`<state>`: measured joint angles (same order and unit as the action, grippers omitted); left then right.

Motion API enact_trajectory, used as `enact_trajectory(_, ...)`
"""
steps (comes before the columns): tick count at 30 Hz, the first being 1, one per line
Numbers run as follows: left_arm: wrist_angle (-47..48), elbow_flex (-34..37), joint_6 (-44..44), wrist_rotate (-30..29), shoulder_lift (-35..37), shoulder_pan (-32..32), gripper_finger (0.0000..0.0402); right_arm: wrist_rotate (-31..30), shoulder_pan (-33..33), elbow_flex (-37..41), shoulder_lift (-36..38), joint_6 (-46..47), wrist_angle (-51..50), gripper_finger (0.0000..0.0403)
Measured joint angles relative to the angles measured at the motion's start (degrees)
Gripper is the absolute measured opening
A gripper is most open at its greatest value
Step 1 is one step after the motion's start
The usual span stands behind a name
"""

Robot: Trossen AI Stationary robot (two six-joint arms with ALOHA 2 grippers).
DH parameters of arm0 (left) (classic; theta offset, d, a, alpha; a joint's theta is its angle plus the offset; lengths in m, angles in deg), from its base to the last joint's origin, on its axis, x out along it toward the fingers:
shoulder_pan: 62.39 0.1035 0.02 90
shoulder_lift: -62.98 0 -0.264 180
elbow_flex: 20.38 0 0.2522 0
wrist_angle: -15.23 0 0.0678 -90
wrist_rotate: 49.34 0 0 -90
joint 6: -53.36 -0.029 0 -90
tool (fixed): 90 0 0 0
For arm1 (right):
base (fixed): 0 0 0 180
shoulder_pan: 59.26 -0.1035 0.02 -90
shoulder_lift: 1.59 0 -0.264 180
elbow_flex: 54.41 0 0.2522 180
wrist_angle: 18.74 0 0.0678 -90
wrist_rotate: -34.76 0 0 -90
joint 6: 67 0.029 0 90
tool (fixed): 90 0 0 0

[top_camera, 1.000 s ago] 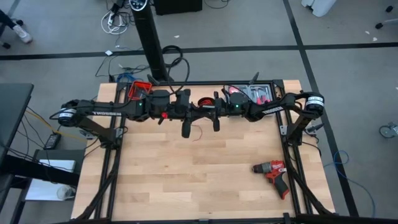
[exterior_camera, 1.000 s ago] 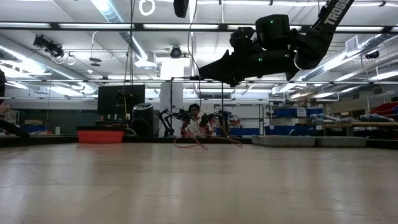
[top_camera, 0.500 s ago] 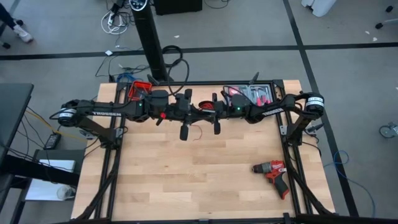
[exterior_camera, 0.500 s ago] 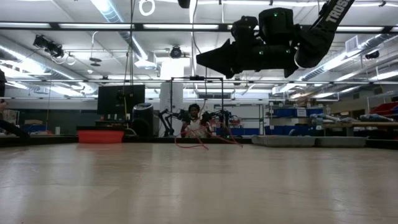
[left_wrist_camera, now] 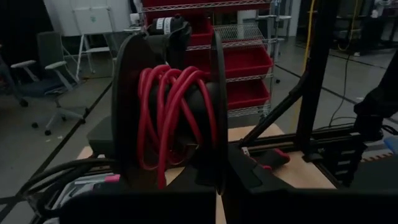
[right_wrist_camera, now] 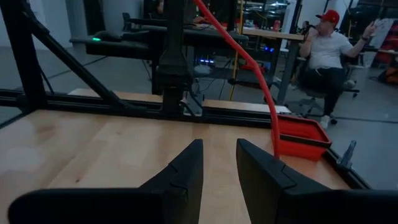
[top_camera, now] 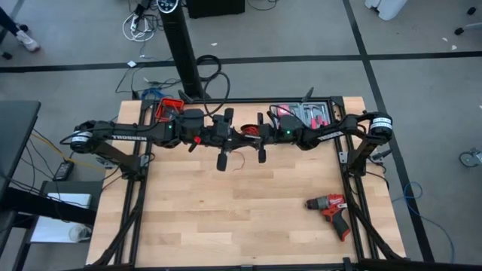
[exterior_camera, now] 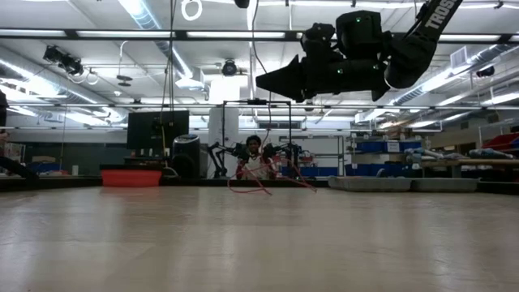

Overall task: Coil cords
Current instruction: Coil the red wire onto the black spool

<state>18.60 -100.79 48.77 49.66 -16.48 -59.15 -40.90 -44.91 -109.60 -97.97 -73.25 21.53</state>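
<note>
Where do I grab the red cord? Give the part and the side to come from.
Grip the free stretch of the red cord, not the turns on the spool, which its black flanges wall in. That strand hangs in a curve but clear, so the right gripper, jaws open, likely does best coming sideways, across it.

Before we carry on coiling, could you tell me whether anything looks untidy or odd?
The red cord on the black spool is wound unevenly, with strands crossing, and its loose end trails down onto the table beneath the spool. Nothing looks damaged.
</note>
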Motion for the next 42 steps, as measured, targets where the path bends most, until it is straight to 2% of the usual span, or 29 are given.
enact_trajectory(6, 0.2, 0.0, 0.1, 0.3, 0.0, 0.0, 0.0005, -1.8, 0.0, 0.0, 0.0, -1.2, -1.1, 0.0091)
enact_trajectory(12, 1.8, 0.0, 0.3, 0.3, -0.1, -0.5, 0.0005, -2.8, 0.4, 0.0, 3.2, -0.3, -15.8, 0.0093)
enact_trajectory(15, 1.6, 0.0, 0.3, 0.3, -0.1, -0.6, 0.0005, -5.9, 1.4, 0.0, 4.1, 0.0, -18.4, 0.0092)
enact_trajectory(24, 2.0, 0.0, 0.3, 0.3, -0.1, -0.8, 0.0005, -8.6, 1.9, 0.0, 4.2, 0.0, -18.4, 0.0093)
enact_trajectory(31, 2.2, 0.0, 0.3, 0.3, -0.1, -0.8, 0.0005, -4.0, -0.7, 0.0, 4.2, -1.0, -11.0, 0.0093)
enact_trajectory(38, 2.2, 0.0, 0.3, 0.3, -0.1, -0.8, 0.0005, -8.9, -3.5, 0.0, 3.8, -5.0, -7.7, 0.0089)
enact_trajectory(42, 2.2, 0.0, 0.3, 0.3, -0.1, -0.8, 0.0005, -9.6, -3.6, 0.0, 3.8, -5.3, -6.9, 0.0079)
